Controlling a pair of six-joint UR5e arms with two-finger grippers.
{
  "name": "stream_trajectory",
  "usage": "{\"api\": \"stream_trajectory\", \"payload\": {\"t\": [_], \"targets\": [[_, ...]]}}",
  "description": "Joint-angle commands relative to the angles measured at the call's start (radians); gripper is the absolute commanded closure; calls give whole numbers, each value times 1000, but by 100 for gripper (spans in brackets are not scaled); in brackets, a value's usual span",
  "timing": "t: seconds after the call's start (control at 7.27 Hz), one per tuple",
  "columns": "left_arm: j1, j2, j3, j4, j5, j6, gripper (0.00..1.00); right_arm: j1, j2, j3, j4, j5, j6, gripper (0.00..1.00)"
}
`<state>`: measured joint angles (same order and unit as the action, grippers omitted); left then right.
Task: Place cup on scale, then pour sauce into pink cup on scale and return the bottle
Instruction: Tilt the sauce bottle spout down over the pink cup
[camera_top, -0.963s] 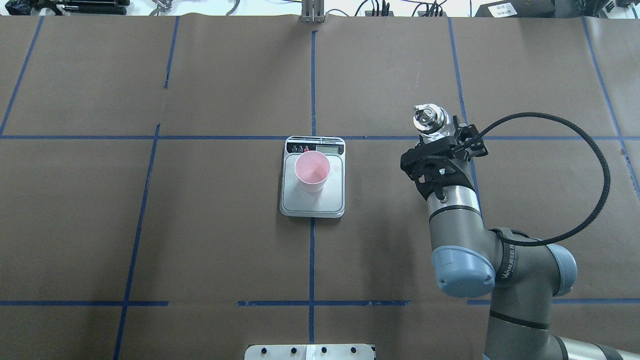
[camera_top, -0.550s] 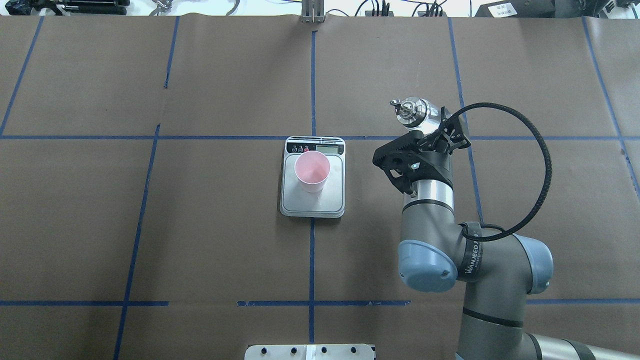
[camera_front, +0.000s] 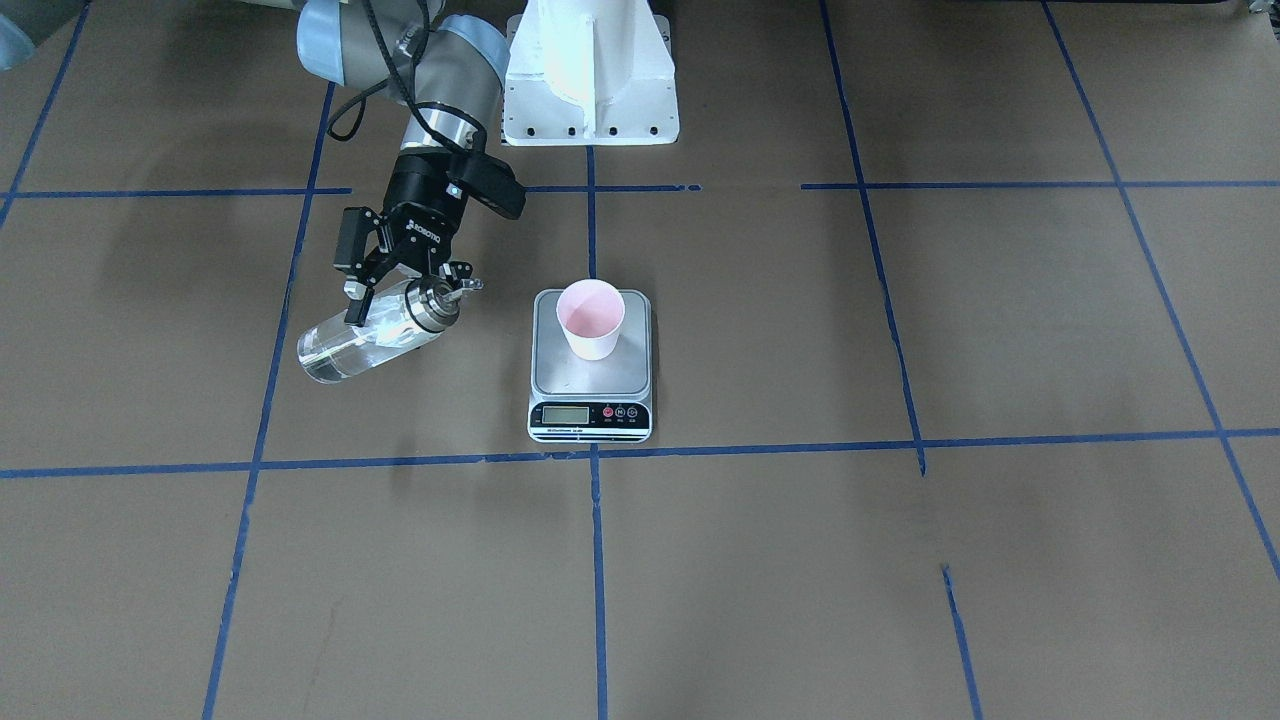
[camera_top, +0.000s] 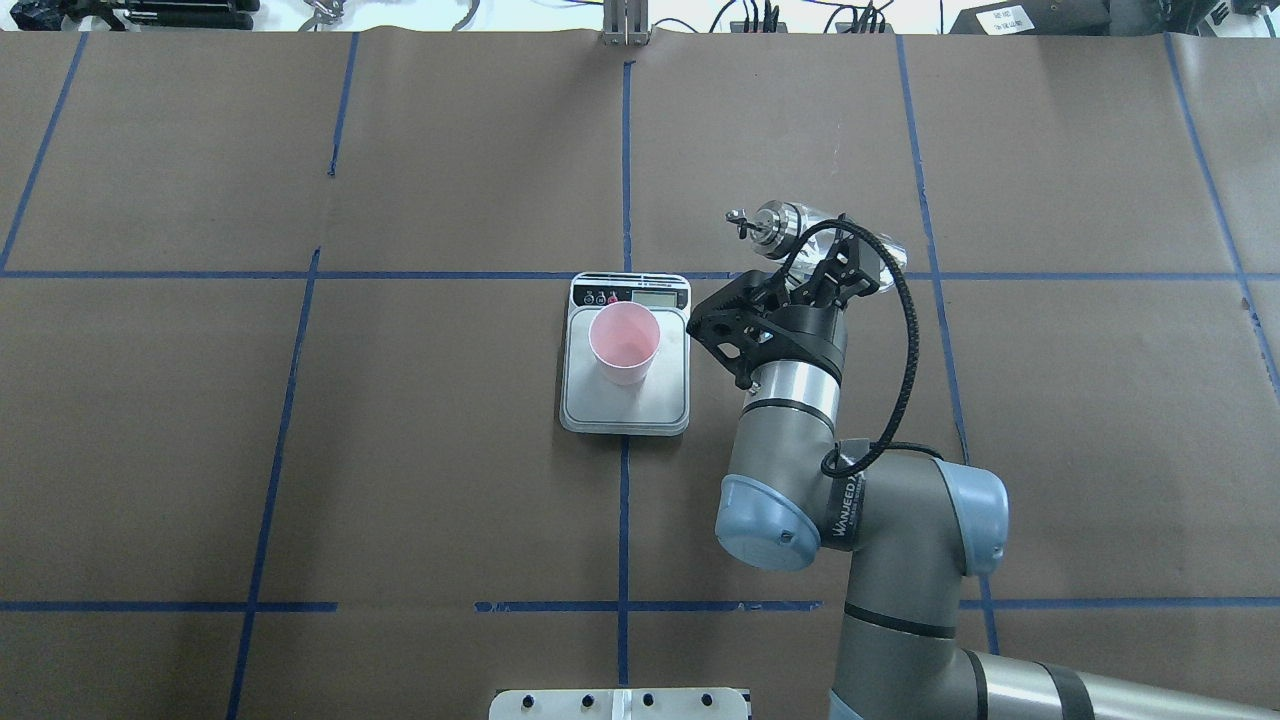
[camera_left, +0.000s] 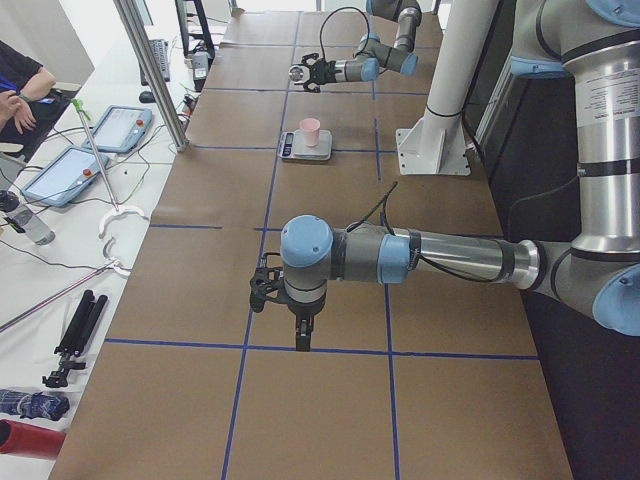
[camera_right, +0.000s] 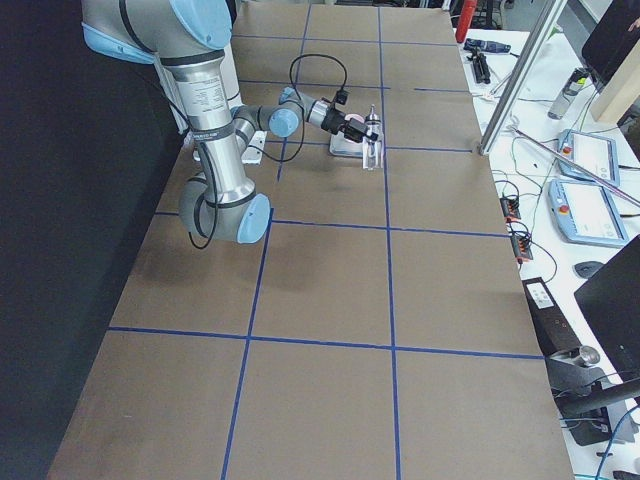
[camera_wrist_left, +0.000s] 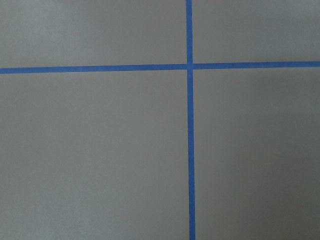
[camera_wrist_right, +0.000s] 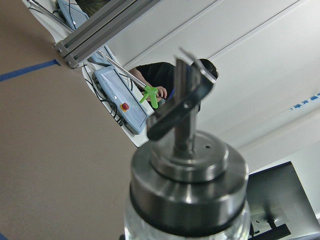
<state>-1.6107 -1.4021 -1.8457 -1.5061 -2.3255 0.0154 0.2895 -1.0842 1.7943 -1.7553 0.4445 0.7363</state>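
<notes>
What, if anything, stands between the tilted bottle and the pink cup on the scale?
Nothing visible does. Only bare brown table lies between the bottle and the cup, which stands open on the scale.

table covering (camera_top: 450, 450) was seen plain brown, gridded with blue tape lines (camera_top: 624, 520). scale (camera_top: 625, 405): silver-grey platform, black front strip, red buttons noted beside a greenish-grey LCD. cup (camera_top: 624, 345) was logged pale pink outside, deeper pink inside. bottle (camera_front: 365, 343): clear glass, colourless sauce (camera_front: 328, 360) seen through it, topped by a shiny silver cap (camera_front: 432, 305). right gripper (camera_front: 385, 300) was noted black with white lettering. right arm (camera_top: 790, 440): silver-grey tube, pale blue joint caps, black cable (camera_top: 911, 340). mount base (camera_front: 590, 70) was seen white.
</notes>
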Motion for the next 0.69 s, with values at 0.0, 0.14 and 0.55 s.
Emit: {"api": "stream_trajectory", "payload": {"t": [0.0,0.14,0.55], "targets": [[2,-2,0,1,0,-2,0,-3,49,-78,-7,-42,0,100],[2,-2,0,1,0,-2,0,-6,50,-78,-48,-62,0,100],[2,-5,3,1,0,-2,0,-33,49,-118,-84,-148,0,100]]}}
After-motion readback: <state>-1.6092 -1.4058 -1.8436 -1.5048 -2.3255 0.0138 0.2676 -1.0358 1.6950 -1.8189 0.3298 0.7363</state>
